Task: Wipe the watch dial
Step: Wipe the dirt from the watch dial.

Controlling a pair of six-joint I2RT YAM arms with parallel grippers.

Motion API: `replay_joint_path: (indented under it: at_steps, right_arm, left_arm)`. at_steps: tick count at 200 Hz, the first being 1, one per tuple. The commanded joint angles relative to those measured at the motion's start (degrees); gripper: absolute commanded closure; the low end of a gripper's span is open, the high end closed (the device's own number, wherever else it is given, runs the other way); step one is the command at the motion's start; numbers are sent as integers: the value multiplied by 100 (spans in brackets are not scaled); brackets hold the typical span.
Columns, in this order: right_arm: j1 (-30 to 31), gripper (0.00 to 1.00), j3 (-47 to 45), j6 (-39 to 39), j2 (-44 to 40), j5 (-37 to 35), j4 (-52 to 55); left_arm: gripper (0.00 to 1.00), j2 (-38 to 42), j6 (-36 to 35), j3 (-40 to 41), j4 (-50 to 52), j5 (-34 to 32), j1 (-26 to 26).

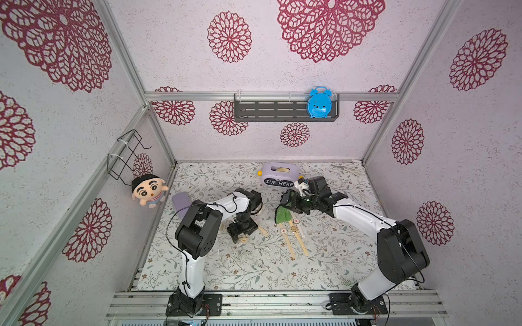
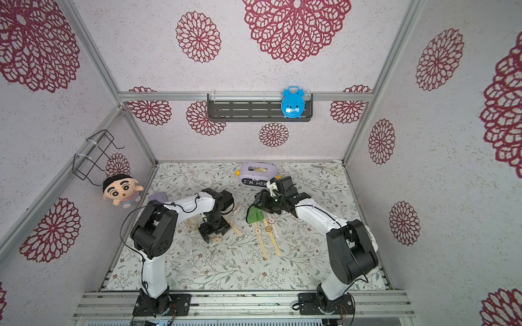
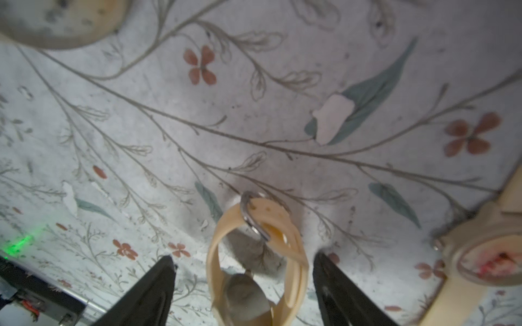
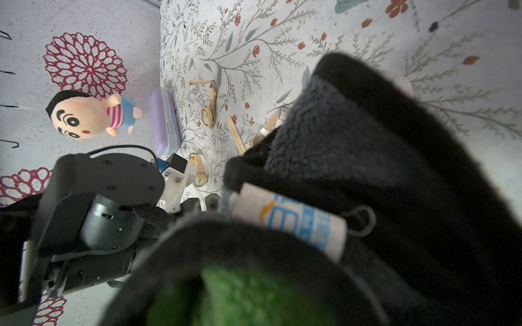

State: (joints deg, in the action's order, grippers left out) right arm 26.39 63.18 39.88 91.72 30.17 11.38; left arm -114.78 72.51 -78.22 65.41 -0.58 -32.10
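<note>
My left gripper (image 3: 244,257) stands open astride the buckled watch (image 3: 295,251); my right gripper (image 1: 286,201) clamps the green cloth (image 1: 283,216); wiping seems not yet begun.

The buckled watch (image 3: 220,245) has a smooth, cream, rubbery-looking strap, a shiny metal buckle (image 3: 251,217) and a dull grey case back (image 3: 245,293) that looks like metal. Under it the counter (image 3: 254,113) is a matt floral-print covering, scuffed grey and chipped to white in spots. On either side of the watch the left gripper (image 3: 244,256) shows fingers (image 3: 152,290) of matt black plastic. To the right of the watch, the cloth (image 4: 367,158) is fuzzy dark pile with a green side and a smooth white label (image 4: 291,223).
</note>
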Motion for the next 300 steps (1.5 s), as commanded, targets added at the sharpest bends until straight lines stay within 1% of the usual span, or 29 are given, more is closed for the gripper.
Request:
replay_joint_path:
  at_steps: [1, 19, 54, 81, 101, 113, 134, 138, 166, 224, 252, 282, 300]
  right_arm:
    - [11, 100, 49, -150, -354, 43, -6]
    - [10, 100, 12, -137, -391, 35, -19]
    - [37, 100, -35, -93, -449, 36, -65]
    - [127, 100, -25, -89, -484, -3, -36]
    - [232, 100, -16, -83, -497, -59, -30]
    - [339, 100, -15, -74, -487, -94, -30]
    - [568, 100, -31, -58, -454, -156, -30]
    - [610, 100, -33, -45, -440, -158, -38]
    - [861, 100, -136, 158, -362, -135, -292]
    - [1000, 100, -157, 567, -38, 45, -847]
    - [1006, 100, -170, 1008, 151, 239, -1398]
    - [1008, 100, -71, 1407, 363, 404, -1887]
    - [1008, 100, 57, 1532, 509, 508, -2034]
  left_arm:
    - [27, -168, -114, 270, -366, -103, -2]
    - [37, -120, -114, 404, -479, -152, -6]
    - [61, 24, -15, 656, -590, -220, -5]
    - [87, 108, 9, 737, -573, -241, 9]
    - [97, 136, -35, 704, -510, -242, 10]
    - [100, 158, -43, 668, -485, -219, 10]
    - [100, 167, -45, 582, -445, -26, 25]
    - [100, 383, -37, 565, -449, 37, 37]
    - [100, 691, 197, 362, -457, 412, 173]
    - [100, 1119, 541, -757, -464, 776, 748]
    - [100, 1249, 879, -856, -1071, 1029, 902]
    - [100, 1335, 1212, -633, -1896, 1346, 915]
    - [100, 1417, 1361, -448, -2316, 1419, 890]
